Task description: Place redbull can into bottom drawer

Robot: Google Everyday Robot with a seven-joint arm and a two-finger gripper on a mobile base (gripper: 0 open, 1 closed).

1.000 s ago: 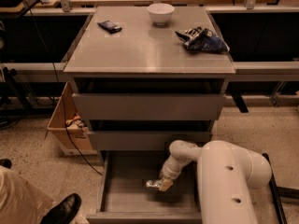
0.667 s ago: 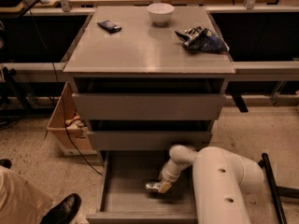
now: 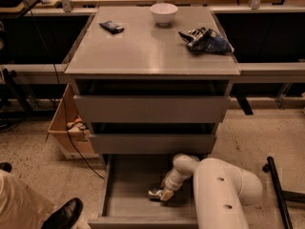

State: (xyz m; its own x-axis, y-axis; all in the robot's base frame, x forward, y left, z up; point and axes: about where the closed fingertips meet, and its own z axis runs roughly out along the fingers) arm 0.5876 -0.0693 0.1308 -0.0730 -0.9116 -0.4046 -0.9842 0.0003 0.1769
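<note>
In the camera view, the only 1 there is, the bottom drawer (image 3: 125, 185) is pulled well out at the lower centre of the frame. The white arm (image 3: 224, 194) reaches into it from the lower right. The gripper (image 3: 164, 194) sits low over the drawer floor, right of centre. The redbull can (image 3: 154, 192) is at its tip, lying on or just above the floor, already inside the drawer. I cannot tell whether the gripper is clamped on the can or has let go.

The step in hand looks like the release. To do it well, the can should rest fully on the floor as the grip opens. The gripper should then lift straight up, so the can is not dragged and the middle drawer (image 3: 152, 143) above is not clipped.

Apart from the can and gripper, the bottom drawer shows only bare grey floor. The middle drawer and the top drawer (image 3: 151, 109) stand slightly out, their insides too dark to read. On the cabinet top (image 3: 152, 56), the white bowl (image 3: 163, 13) at upper centre hides its contents.
</note>
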